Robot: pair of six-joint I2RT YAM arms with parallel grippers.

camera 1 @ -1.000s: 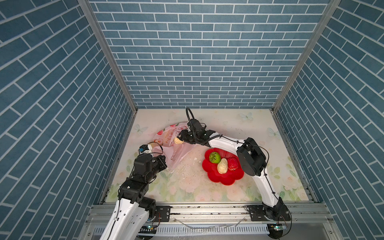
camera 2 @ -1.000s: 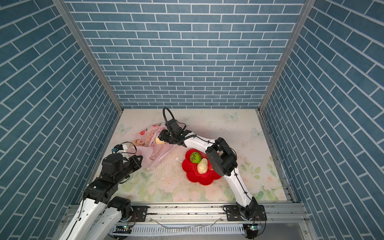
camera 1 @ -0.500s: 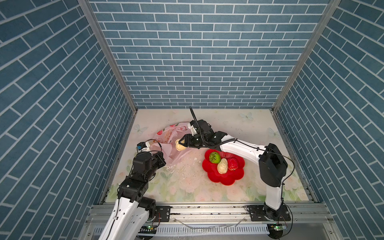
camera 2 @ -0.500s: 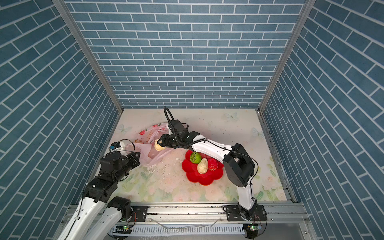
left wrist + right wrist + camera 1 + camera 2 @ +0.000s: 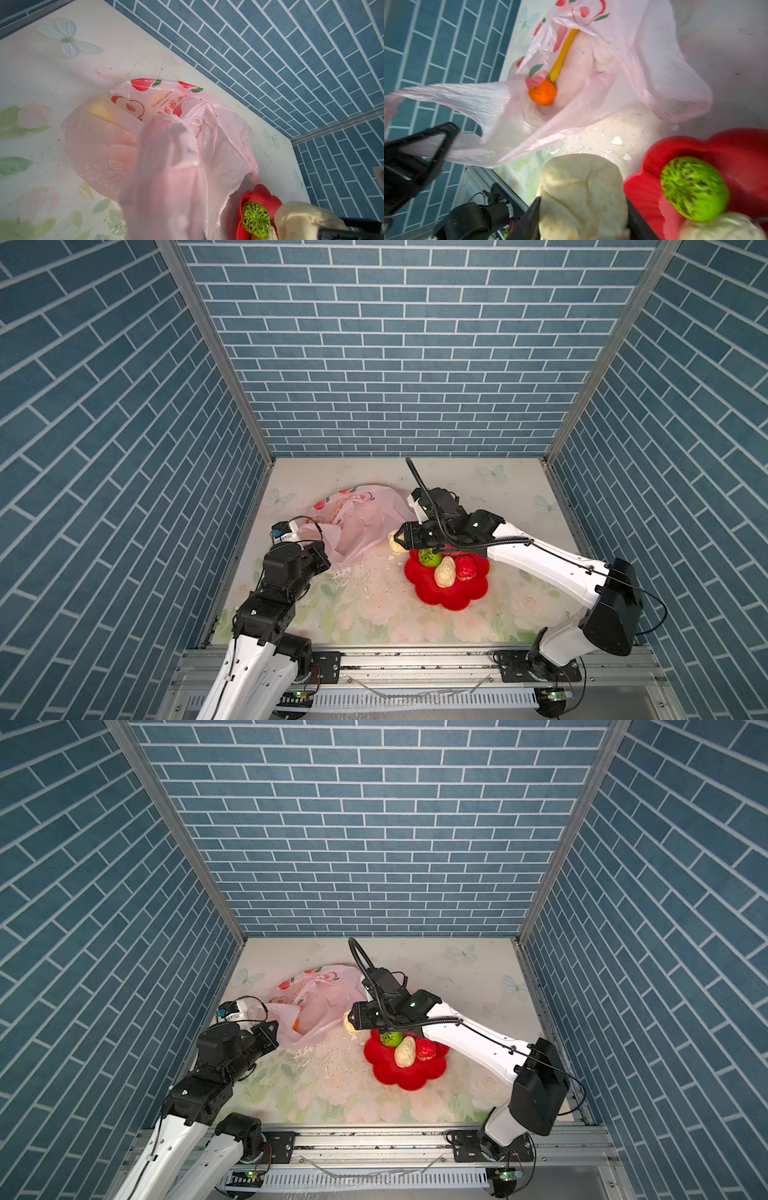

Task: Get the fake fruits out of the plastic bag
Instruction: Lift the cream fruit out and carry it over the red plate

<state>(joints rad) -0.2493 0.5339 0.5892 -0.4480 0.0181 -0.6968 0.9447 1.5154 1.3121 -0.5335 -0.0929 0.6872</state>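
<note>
Cream fruit is pinched in right claw just beside bowl; bag is pinched in left claw.

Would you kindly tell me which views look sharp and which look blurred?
Both top views: sharp, evenly lit; left wrist view: a fold of the plastic bag near the lens is out of focus; right wrist view: the green fruit and red bowl are smeared, the orange fruit crisper.
</note>
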